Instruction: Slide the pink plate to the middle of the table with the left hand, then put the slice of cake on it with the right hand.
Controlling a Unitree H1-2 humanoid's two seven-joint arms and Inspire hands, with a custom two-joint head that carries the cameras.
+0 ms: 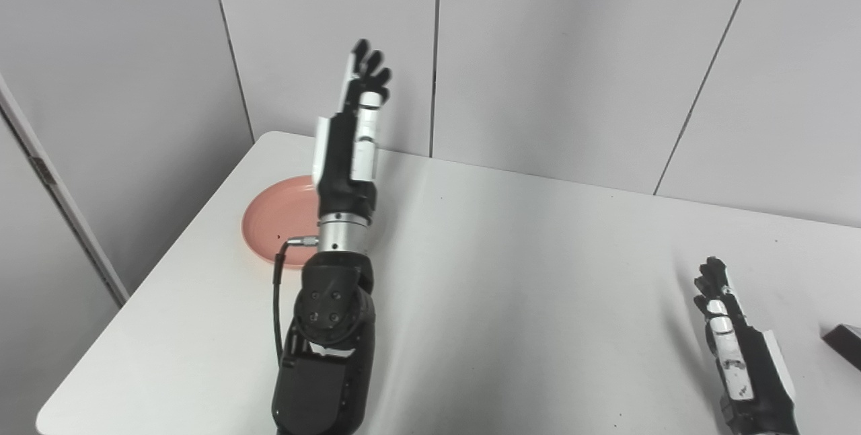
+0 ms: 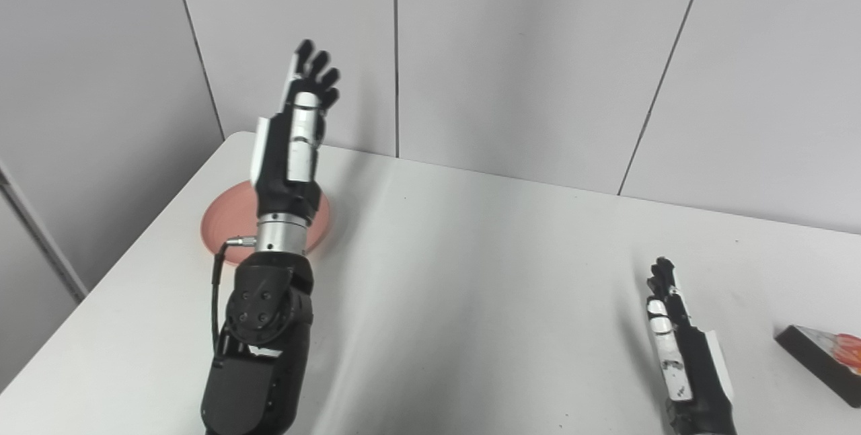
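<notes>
White table (image 1: 511, 300), seen from the robot's head, with grey wall panels (image 1: 572, 52) behind it. The step in hand, judged from the layout, is the first one: the pink plate (image 1: 279, 223) lies near the table's far left corner, well apart from the middle, so it has not yet been slid. To do this well, the left hand should come down with its fingers flat on the plate's far or left rim and draw it rightward and toward the robot, pressing lightly so the plate glides rather than tips; the table edge is near on that side, so any push should lead away from it.

The left arm (image 1: 329, 327) rises from the bottom edge and partly hides the plate's right side. The left hand (image 1: 353, 132) is raised above the plate, fingers pointing up and apart, holding nothing; it is not touching the plate.

The right hand (image 2: 679, 347) waits low at the near right of the table, fingers extended and loosely apart, empty. Just beside it to the right, not touching, lies the slice of cake (image 2: 824, 354), a dark wedge with a pale and red top, cut off by the picture's edge.
</notes>
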